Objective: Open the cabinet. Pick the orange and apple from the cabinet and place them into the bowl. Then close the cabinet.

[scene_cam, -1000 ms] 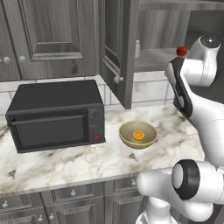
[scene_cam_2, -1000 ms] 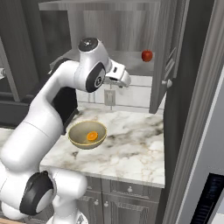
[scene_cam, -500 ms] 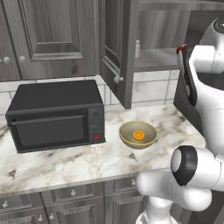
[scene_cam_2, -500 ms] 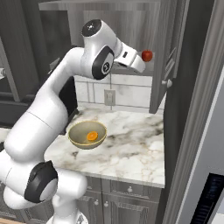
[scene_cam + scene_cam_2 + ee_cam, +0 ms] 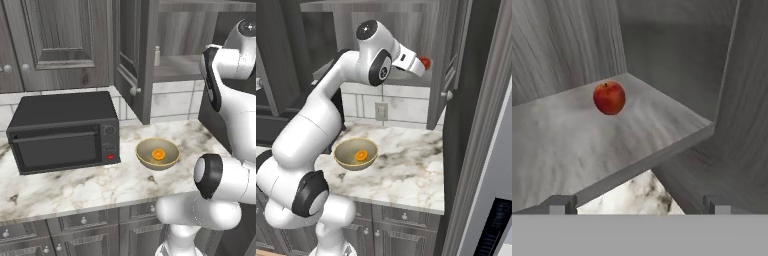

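Note:
The cabinet (image 5: pixel 131 50) stands open, its right door (image 5: pixel 448 60) swung out. The dark red apple (image 5: pixel 609 97) rests on the grey shelf (image 5: pixel 572 145) inside and also shows as a red spot, the apple (image 5: pixel 426 63), just past my hand. My gripper (image 5: pixel 638 205) is open at the shelf's front edge, a short way from the apple, with nothing between its fingertips (image 5: pixel 562 204). The gripper (image 5: pixel 418 64) is raised to shelf height. The orange (image 5: pixel 158 154) lies inside the olive-tan bowl (image 5: pixel 145 157) on the counter, seen too as the orange (image 5: pixel 361 155) in the bowl (image 5: pixel 346 160).
A black microwave (image 5: pixel 65 131) sits on the marble counter (image 5: pixel 75 185) left of the bowl. A small white bottle (image 5: pixel 157 56) stands on the shelf's left part. The open left door has a knob (image 5: pixel 133 91) hanging over the counter. A tall dark panel (image 5: pixel 476 150) borders the right.
The arm has lifted and swung the hand up toward the shelf, bringing the open gripper close to the apple. The orange and the bowl have stayed in place.

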Controlling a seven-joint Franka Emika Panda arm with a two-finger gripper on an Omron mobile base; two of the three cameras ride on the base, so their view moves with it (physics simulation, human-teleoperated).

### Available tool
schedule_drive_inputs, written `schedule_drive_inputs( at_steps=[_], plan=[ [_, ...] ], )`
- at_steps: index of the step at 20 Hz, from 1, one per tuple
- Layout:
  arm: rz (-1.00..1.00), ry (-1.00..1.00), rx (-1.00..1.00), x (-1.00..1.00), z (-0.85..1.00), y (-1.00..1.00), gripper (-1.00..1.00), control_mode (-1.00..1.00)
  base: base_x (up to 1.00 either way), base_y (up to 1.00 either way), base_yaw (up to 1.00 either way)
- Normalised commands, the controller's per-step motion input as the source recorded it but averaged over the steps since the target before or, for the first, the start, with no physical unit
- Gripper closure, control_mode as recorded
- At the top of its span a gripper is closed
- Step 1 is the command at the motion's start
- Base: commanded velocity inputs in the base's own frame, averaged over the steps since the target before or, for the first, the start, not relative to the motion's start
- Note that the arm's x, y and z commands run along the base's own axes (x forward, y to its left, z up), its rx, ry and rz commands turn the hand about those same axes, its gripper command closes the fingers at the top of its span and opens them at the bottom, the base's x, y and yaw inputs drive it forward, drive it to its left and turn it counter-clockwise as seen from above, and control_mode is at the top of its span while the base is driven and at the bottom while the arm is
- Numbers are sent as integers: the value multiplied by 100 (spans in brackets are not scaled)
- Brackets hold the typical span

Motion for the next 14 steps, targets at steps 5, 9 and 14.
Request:
schedule_drive_inputs(
  at_steps=[5, 9, 14],
  plan=[
    [5, 0, 0, 46, 0, 0, -100, -100, 0, 0, 0],
    [4, 0, 0, 41, 0, -9, -100, -100, 0, 0, 0],
    [1, 0, 0, 45, 0, -23, -100, -100, 0, 0, 0]
  ],
)
